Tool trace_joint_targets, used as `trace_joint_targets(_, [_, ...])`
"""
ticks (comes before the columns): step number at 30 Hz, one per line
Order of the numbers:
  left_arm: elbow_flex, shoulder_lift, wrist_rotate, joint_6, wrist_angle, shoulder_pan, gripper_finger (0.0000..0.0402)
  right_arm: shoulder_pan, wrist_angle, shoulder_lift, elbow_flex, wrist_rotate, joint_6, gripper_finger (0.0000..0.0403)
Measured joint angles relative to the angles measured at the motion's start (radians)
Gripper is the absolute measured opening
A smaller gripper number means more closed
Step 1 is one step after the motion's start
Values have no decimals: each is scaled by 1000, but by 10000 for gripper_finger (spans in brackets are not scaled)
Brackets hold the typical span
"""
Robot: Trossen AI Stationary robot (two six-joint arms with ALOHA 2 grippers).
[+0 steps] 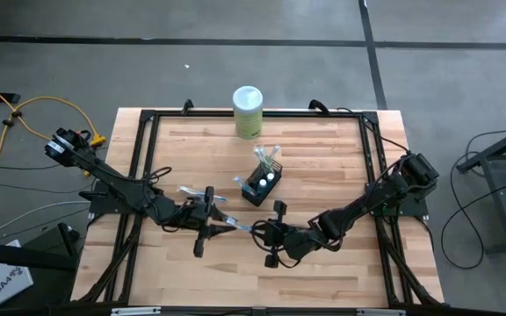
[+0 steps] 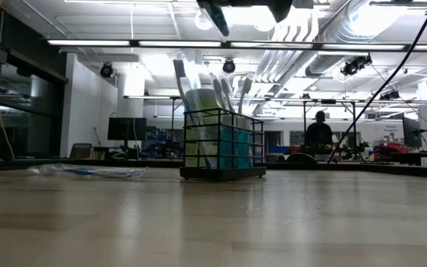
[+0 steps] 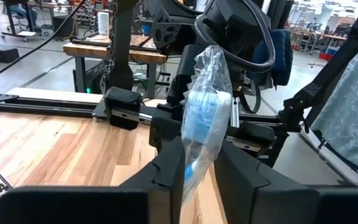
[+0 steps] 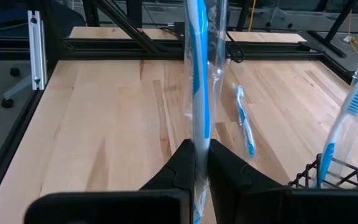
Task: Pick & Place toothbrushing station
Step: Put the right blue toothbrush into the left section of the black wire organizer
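The black wire-mesh holder (image 1: 260, 186) stands on its base at the table's middle, with white-and-blue toothbrushes (image 1: 269, 158) upright in it. Nearer the front edge, a blue-and-white toothbrush in a clear wrapper (image 1: 246, 226) spans the gap between my two grippers. My left gripper (image 1: 232, 223) is closing on one end of it and my right gripper (image 1: 263, 231) is shut on the other. A second wrapped toothbrush (image 4: 244, 121) lies flat on the table to the holder's left. My left gripper is closing on the clear wrapper (image 3: 194, 167) between its two fingers, coming level from the table's left. The wrapped toothbrush runs on from the fingers toward my right gripper, clear of the table. My right gripper pinches the wrapped toothbrush's handle (image 4: 199, 134) between its two fingers, coming from the table's right and slanting slightly down. The toothbrush runs on straight past the fingertips, in line with them, lifted clear of the wood.
A pale green canister with a white lid (image 1: 248, 111) stands at the table's far edge, behind the holder. A black frame (image 1: 148, 140) runs round the tabletop. Bare wood lies to the left and right of the holder. A person sits far off in the room behind (image 2: 319, 132).
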Motion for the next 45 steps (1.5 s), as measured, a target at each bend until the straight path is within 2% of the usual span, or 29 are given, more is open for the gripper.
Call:
trace_joint_targets(7, [0, 0, 2, 9, -4, 0, 10, 0, 1, 0, 0, -8, 2, 15])
trace_joint_targets(17, [0, 0, 4, 45, -4, -1, 4, -1, 2, -1, 0, -27, 2, 21])
trace_joint_targets(24, [0, 0, 4, 44, -4, -1, 3, -1, 5, -1, 0, -64, -8, 53])
trace_joint_targets(40, [0, 0, -1, 46, -3, 0, 2, -2, 9, -1, 0, -66, -9, 133])
trace_joint_targets(45, [0, 0, -1, 47, -3, 0, 2, -2, 14, -10, 0, -63, -65, 150])
